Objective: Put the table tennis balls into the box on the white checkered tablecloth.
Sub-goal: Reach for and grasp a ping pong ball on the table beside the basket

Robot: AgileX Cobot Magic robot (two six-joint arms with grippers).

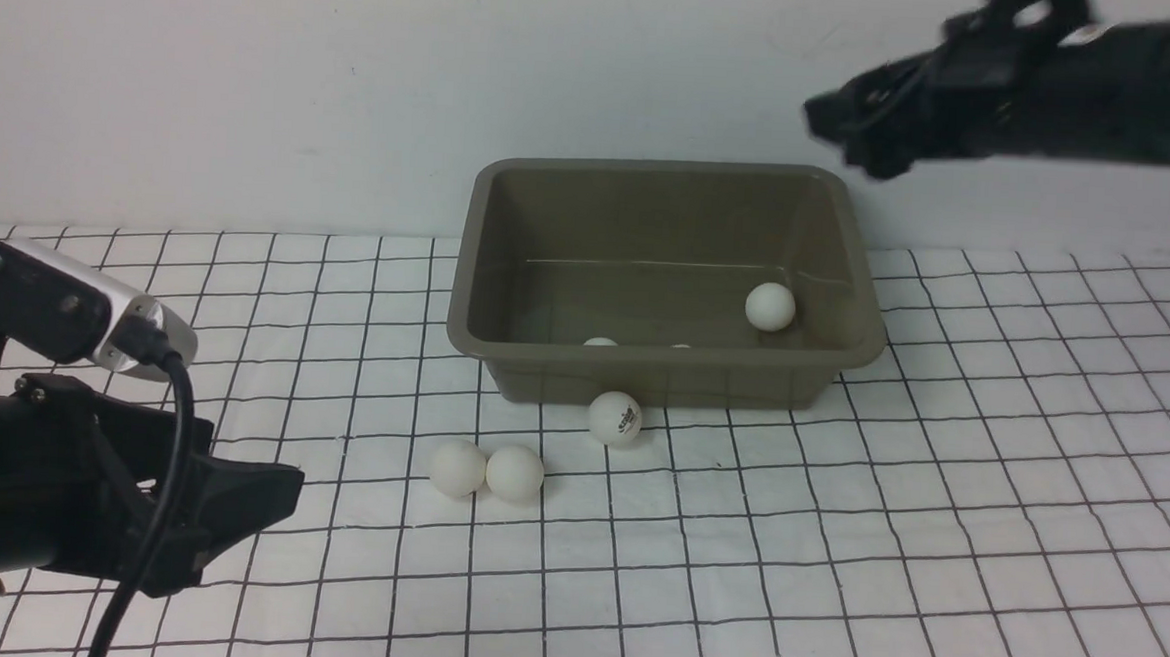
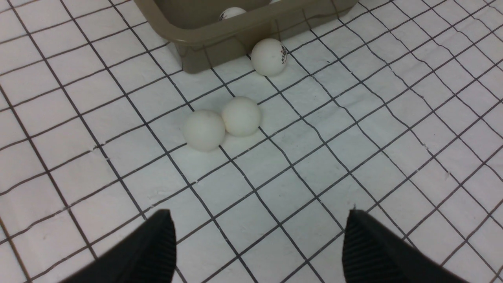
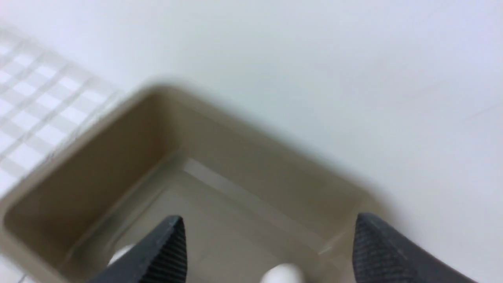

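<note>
While the right claw (image 3: 269,232) hung wide and empty above the box's (image 1: 663,378) far right corner, apparently at a drop, three balls (image 1: 770,306) lay inside the box. Three balls (image 1: 615,417) sat on the checkered tablecloth (image 1: 987,490) before the box. The left claw (image 2: 259,228), also wide and empty, faced them. Next, I'd judge, it should close on one of the touching pair (image 2: 203,130).

Six balls by my count: three balls (image 1: 458,467) (image 1: 515,472) (image 1: 615,416) out on the cloth (image 1: 937,487), three (image 1: 770,306) (image 1: 600,341) (image 1: 680,346) in the box (image 1: 662,385), two probably balls, barely peeking over the near rim. One box, one cloth.
</note>
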